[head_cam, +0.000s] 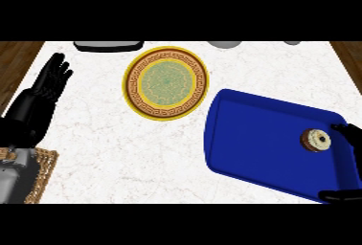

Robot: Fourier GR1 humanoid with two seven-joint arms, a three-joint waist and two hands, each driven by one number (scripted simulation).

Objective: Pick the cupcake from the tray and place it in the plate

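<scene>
The cupcake (316, 139) sits on the blue tray (262, 143) at the right of the frame, not yet held, so the step in hand looks like the approach. The right hand (346, 129) shows only as dark parts at the right edge, beside the cupcake; whether its fingers are open I cannot tell. The left hand (51, 76) rests at upper left, fingers straight, holding nothing. Next the hand must close round the small round cake, then carry it to the gold-rimmed patterned plate (167, 82) at upper centre on the marble counter (106, 158).

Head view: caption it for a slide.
Brown cupcake on blue tray; right hand beside it; ornate yellow plate waits.
</scene>
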